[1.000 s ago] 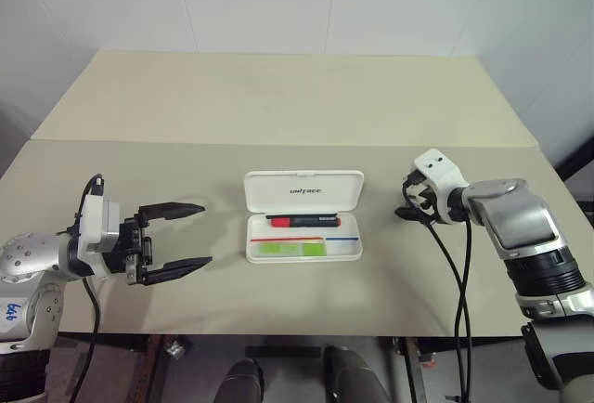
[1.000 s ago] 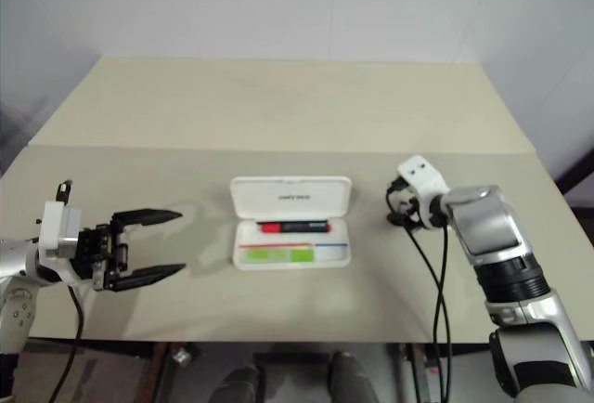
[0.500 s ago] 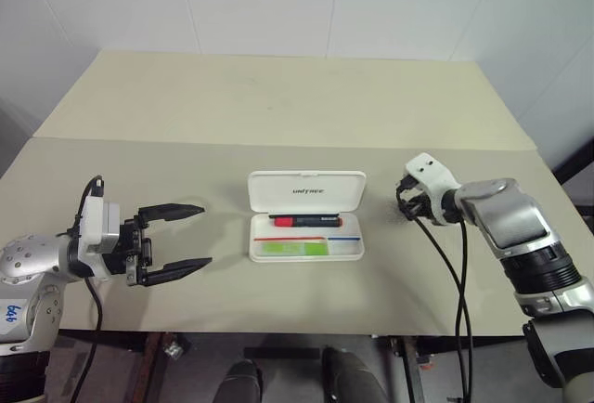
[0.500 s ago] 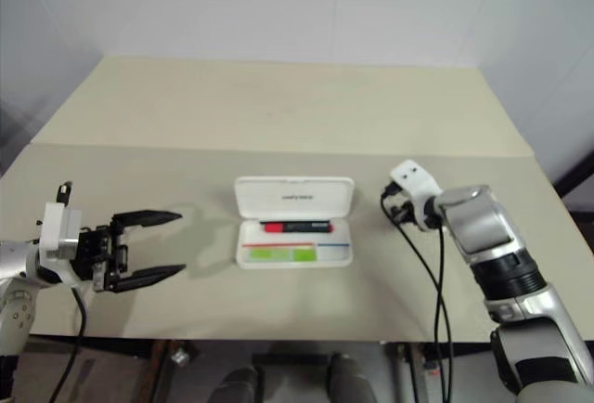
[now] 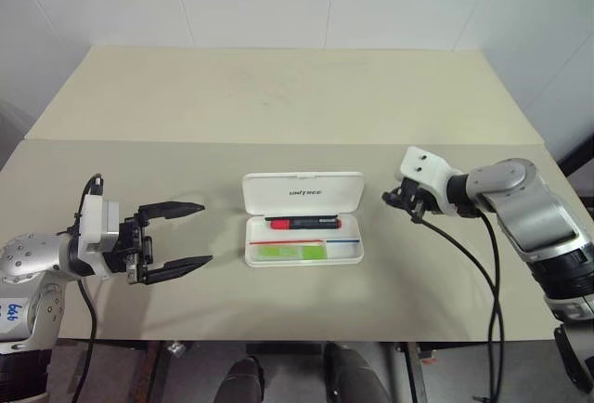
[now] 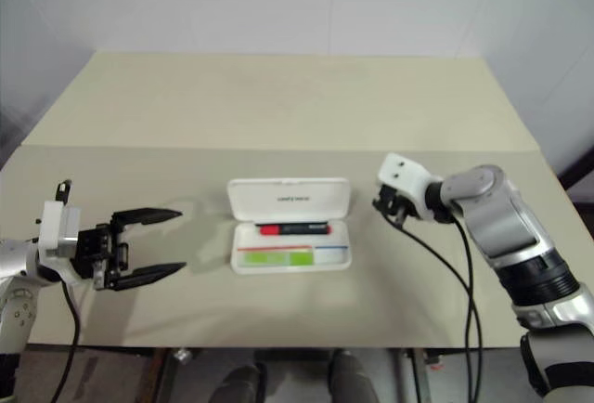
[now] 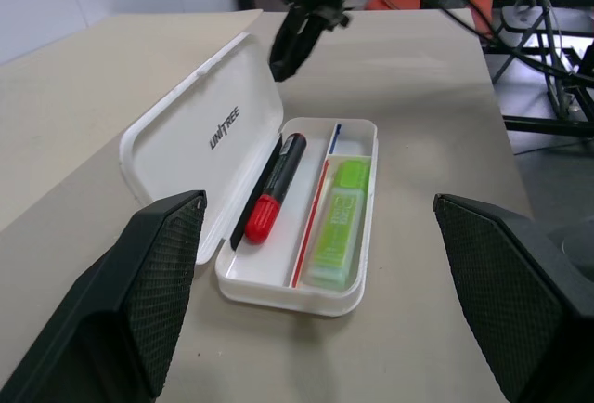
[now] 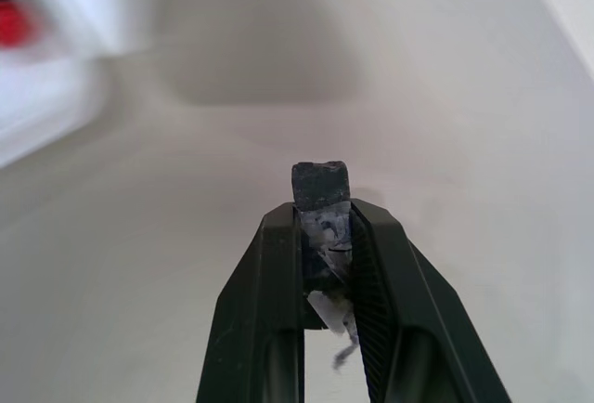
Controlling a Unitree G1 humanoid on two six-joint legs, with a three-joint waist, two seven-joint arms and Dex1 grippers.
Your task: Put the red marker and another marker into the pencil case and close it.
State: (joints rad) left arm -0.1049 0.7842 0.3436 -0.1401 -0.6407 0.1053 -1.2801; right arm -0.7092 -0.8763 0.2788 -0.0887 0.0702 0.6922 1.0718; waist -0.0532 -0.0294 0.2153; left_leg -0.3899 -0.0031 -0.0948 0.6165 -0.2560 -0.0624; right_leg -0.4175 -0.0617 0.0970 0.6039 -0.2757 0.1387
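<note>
- White hard plastic, the pencil case (image 5: 303,218) lies open at the middle of the bench (image 5: 278,97), its lid tipped back, away from us.
- Inside, the red marker (image 7: 276,188) lies in the compartment next to the lid, and another marker (image 7: 341,223), lime green, lies in the front one past the red and blue divider.
- We judge the case light, stiff and smooth; it may skid on the bench, so the lid's far edge looks the best place to push it shut.
- Our left gripper (image 5: 176,240) hovers well to the left of the case, jaws spread wide and holding nothing.
- Our right gripper (image 5: 399,201) sits near the lid's right end, apart from it.
- Its wrist view shows what the head views cannot: the jaws closed on a small dark thing with a whitish, worn middle.
</note>
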